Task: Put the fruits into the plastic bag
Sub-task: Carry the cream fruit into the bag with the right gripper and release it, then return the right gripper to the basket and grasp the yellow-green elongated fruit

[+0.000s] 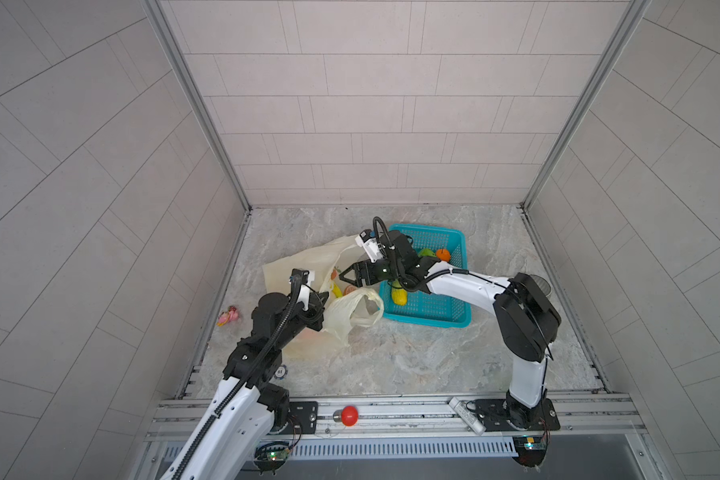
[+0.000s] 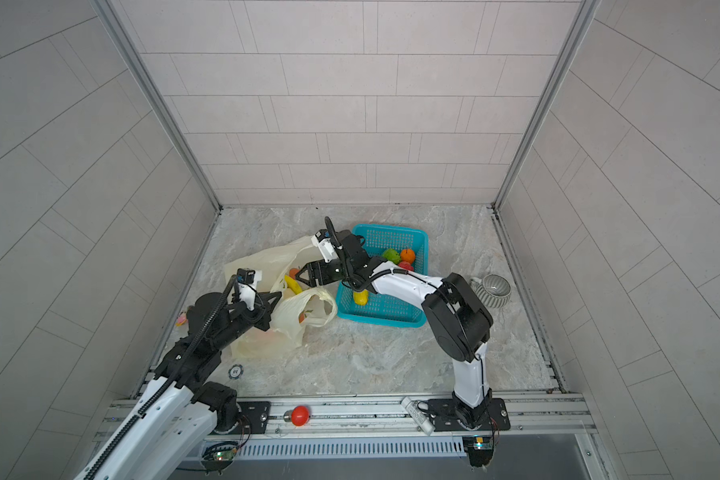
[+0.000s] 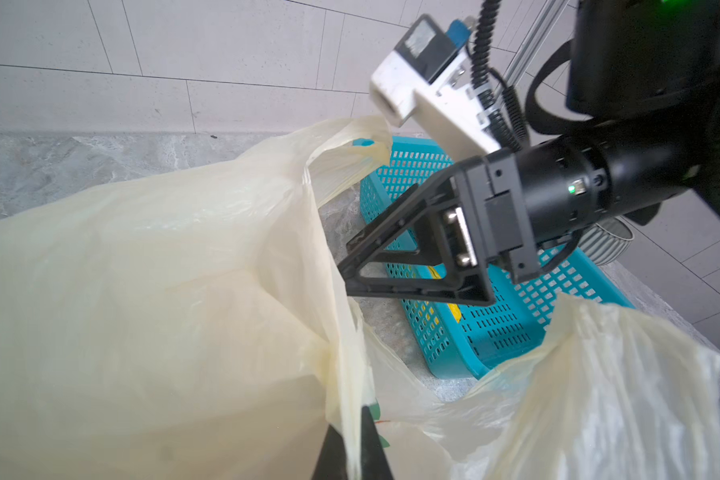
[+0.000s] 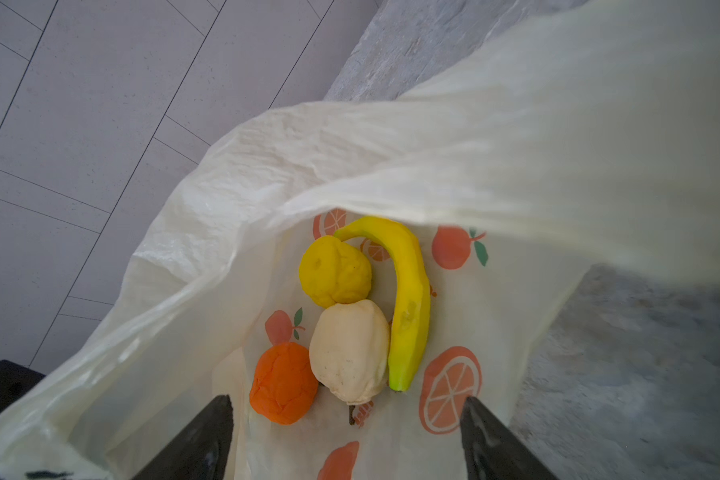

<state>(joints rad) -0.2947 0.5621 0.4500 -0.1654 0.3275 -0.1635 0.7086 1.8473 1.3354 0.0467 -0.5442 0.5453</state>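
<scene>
Left gripper point(image 3: 352, 424) is clamping the plastic bag point(image 4: 391, 166) rim, holding the mouth up. Right gripper point(image 4: 346, 400) is hanging wide and empty over it. Four fruits point(image 4: 350, 353) are lying inside, more are sitting in the teal basket point(image 1: 429, 316). Risk: film slipping from the pinch, mouth collapsing.

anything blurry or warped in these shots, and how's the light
Right wrist view: the near flap of the plastic bag is out of focus, the banana inside sharp. Left wrist view: the teal basket is crisp, the bag film shows soft sheen. Both top views: side-wall tile lines run straight, only slanted by perspective; light is even, no hard shadows.
</scene>
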